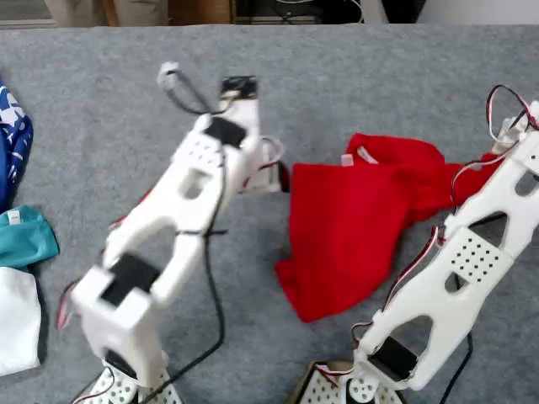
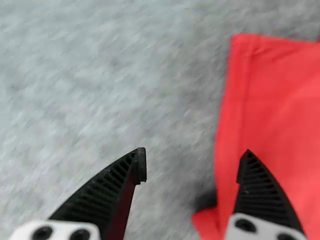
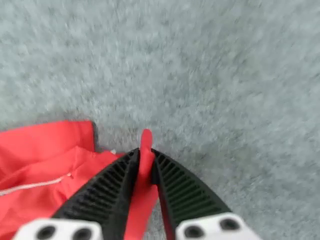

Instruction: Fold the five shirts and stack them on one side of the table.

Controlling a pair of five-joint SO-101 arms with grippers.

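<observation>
The red shirt (image 1: 354, 227) lies rumpled and partly doubled over on the grey bench (image 1: 379, 84), between the two arms. Its right end is pinched in the right claw (image 3: 145, 152), which grips a fold of red cloth. The left claw (image 2: 194, 155) hangs with its fingers spread at the opposite edge, one over cloth and the other over bare bench. That free edge likely falls to the left arm, the nearer one.

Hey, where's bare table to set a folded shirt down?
Free: the far strip of table beyond the red shirt, and the patch between the left arm and the teal shirt. Crowded: that edge, where blue shirt and white shirt also lie.
</observation>
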